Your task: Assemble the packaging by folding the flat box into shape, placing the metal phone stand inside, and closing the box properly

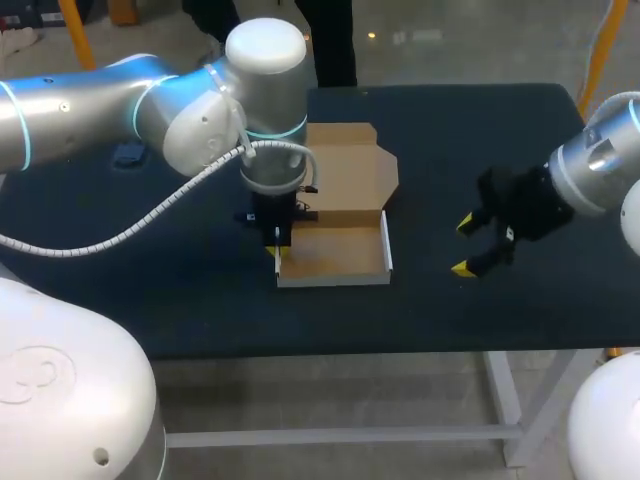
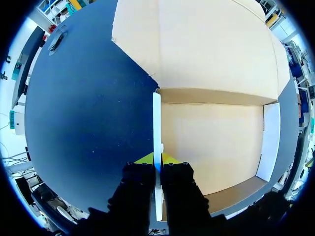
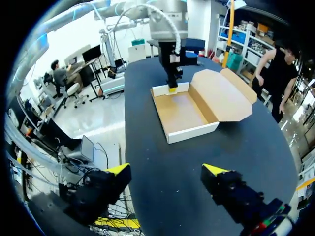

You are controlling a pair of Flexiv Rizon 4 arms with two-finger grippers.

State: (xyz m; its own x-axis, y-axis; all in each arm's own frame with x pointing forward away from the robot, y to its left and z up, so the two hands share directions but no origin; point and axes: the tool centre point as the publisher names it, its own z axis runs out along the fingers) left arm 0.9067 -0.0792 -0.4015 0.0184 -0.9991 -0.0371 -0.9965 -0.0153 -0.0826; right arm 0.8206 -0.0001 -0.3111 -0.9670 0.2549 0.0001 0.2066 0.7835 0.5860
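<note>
Dark matte table (image 1: 470, 130) on a white frame; the box (image 1: 340, 250) sits near its centre, tray walls upright and lid (image 1: 345, 175) open, lying back toward the far edge. The left gripper (image 2: 157, 158) is closed tight on the tray's left side wall (image 2: 156, 118), yellow tips pinching it from both sides. The right gripper (image 1: 465, 247) hangs above bare table well to the right of the box, jaws wide apart, nothing held.

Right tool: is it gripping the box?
No, the right tool stands open above the table, off to the side of the cardboard box and touching nothing.
</note>
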